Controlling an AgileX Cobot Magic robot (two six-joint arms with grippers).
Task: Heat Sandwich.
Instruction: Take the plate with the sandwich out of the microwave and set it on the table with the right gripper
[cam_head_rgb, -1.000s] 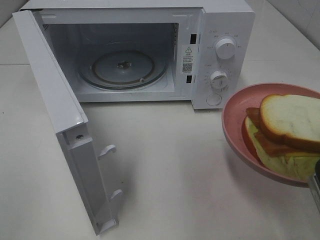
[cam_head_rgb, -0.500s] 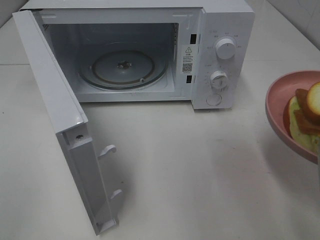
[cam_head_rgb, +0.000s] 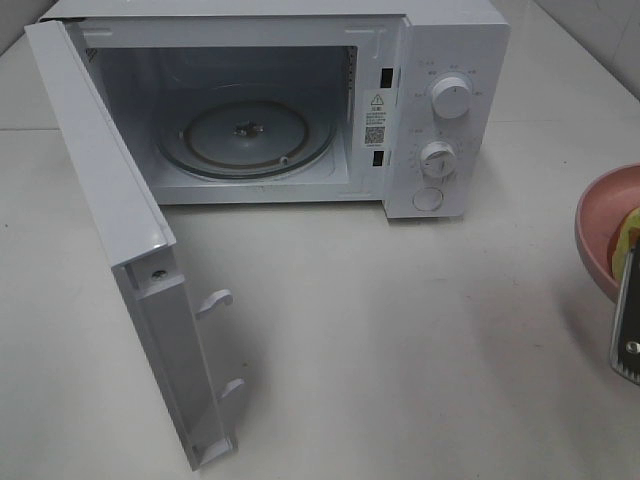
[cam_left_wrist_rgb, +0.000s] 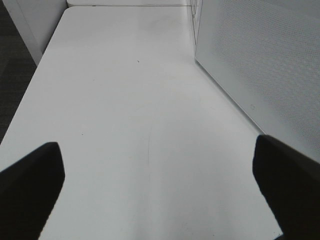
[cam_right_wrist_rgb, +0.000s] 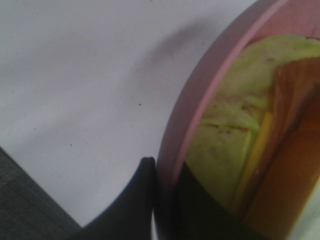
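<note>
The white microwave (cam_head_rgb: 430, 100) stands at the back with its door (cam_head_rgb: 110, 230) swung wide open to the left and its glass turntable (cam_head_rgb: 245, 135) bare. The salmon-pink plate (cam_head_rgb: 598, 225) shows only partly at the right edge, with a sliver of the yellowish-green sandwich (cam_head_rgb: 628, 245) on it. My right gripper (cam_head_rgb: 628, 335) holds the plate at its near rim. In the right wrist view its fingers (cam_right_wrist_rgb: 142, 200) are shut on the plate rim (cam_right_wrist_rgb: 200, 100), with the sandwich (cam_right_wrist_rgb: 235, 145) just beyond. My left gripper (cam_left_wrist_rgb: 160, 190) is open and empty over bare table.
The open door juts toward the table's front left, with two latch hooks (cam_head_rgb: 215, 300) on its inner edge. Its dotted outer face (cam_left_wrist_rgb: 260, 65) stands close beside my left gripper. The control knobs (cam_head_rgb: 450, 97) are on the microwave's right front.
The plate with the sandwich has moved to the right, from well inside the exterior view to mostly past its right edge. The microwave and left arm have not moved.
</note>
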